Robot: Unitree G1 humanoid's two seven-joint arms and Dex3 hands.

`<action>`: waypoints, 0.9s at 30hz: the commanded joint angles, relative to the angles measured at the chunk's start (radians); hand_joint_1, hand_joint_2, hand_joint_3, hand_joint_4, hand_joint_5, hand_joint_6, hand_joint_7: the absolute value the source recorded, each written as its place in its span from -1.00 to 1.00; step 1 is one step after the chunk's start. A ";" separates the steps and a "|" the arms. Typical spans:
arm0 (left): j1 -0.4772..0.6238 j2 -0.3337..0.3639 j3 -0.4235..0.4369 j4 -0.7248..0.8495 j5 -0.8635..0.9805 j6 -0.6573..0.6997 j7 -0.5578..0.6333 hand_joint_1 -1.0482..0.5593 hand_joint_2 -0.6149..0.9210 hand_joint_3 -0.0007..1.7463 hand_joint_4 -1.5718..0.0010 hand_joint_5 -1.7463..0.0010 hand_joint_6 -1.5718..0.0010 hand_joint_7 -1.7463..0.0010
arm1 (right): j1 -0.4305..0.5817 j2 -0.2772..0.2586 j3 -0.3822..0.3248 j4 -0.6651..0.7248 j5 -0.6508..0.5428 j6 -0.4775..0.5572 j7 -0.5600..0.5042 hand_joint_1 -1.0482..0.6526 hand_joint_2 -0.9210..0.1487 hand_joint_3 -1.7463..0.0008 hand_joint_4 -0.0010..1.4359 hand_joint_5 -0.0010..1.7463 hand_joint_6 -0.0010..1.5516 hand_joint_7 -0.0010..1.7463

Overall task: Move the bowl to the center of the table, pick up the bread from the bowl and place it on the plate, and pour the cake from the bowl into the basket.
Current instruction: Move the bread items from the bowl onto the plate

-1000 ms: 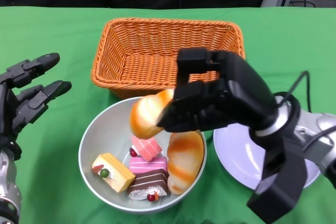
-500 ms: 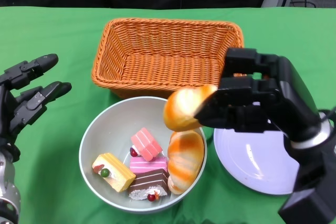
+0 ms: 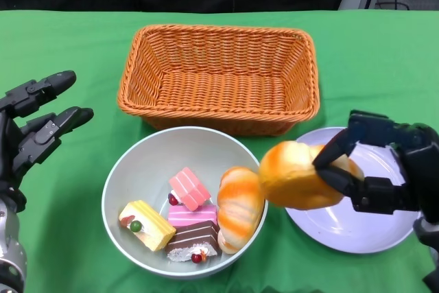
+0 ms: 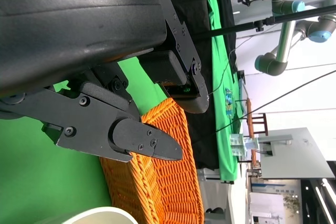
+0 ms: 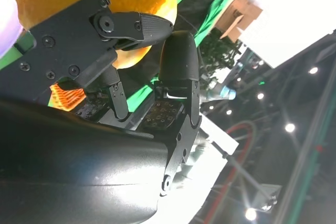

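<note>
Two bread rolls (image 3: 302, 175), four cakes (image 3: 177, 219)

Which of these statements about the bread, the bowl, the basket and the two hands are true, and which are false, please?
1. The right hand holds a bread roll. True.
2. The basket has cakes in it. False: it holds nothing; the cakes lie in the bowl.
3. A second bread roll lies in the bowl. True.
4. The held roll already rests flat on the plate. False: it is held in the air at the plate's edge nearest the bowl.
5. The left hand grips the bowl's rim. False: it is apart from the bowl with fingers spread, holding nothing.
</note>
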 commanded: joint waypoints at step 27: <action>-0.002 0.034 -0.007 0.015 0.013 -0.011 0.009 -0.17 1.00 -0.92 -0.37 0.99 -0.16 0.99 | 0.059 0.059 -0.147 -0.023 0.072 0.425 0.156 0.19 -0.73 0.59 -0.08 1.00 -0.13 0.33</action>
